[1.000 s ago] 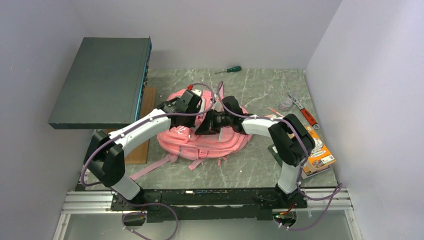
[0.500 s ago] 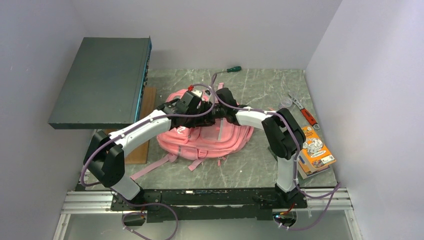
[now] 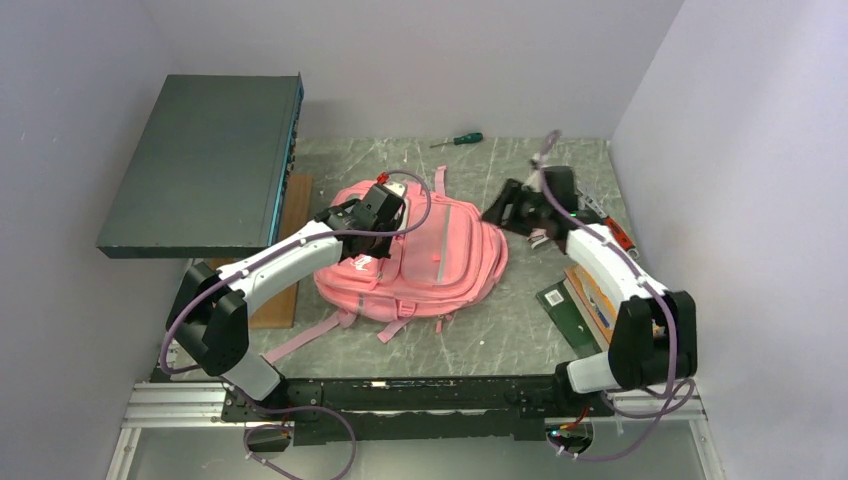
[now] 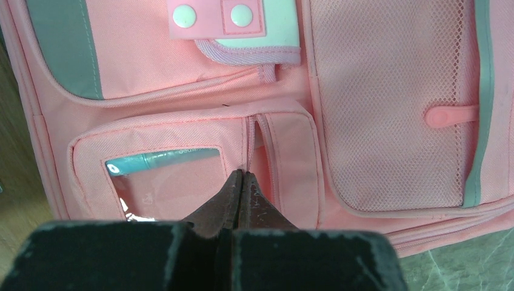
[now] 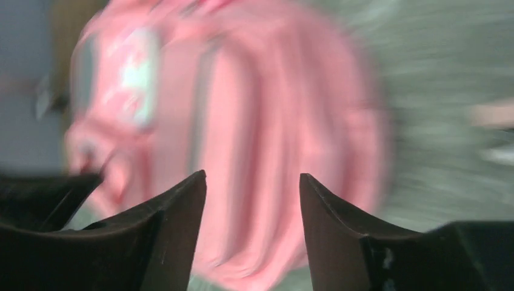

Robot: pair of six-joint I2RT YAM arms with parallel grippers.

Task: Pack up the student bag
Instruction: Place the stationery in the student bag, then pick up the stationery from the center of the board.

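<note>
While the student bag [image 3: 440,265] lay flat in the middle of the table [image 3: 480,335], its long axis ran roughly from 9 to 3 o'clock in the overhead view, with the carry loop at 12 and the straps trailing off toward 7. The left gripper [image 4: 240,176] rested on the bag's front at about 10 o'clock of its centre. Its fingers were pressed fully together, tips down on the seam beside a small windowed pocket with a teal pen [image 4: 160,160] behind the clear panel. Whether a zip pull was nipped between those tips could not be told.

The right gripper [image 3: 512,208] hung off the bag, near its edge at about 2 o'clock. Its fingers were parted with nothing between them and pointed back toward 9 o'clock, so the bag lay straight ahead of them. The wrist view was too blurred to show which pocket they faced.

The loose things lay on that same side: a green-covered book [image 3: 560,300] at 4 o'clock of the bag and a red-handled tool [image 3: 617,234] at 3 o'clock. The screwdriver [image 3: 462,139] lay well apart at 12. The right arm was therefore the nearer one for any fetch, and the left looked placed to hold the pocket.
</note>
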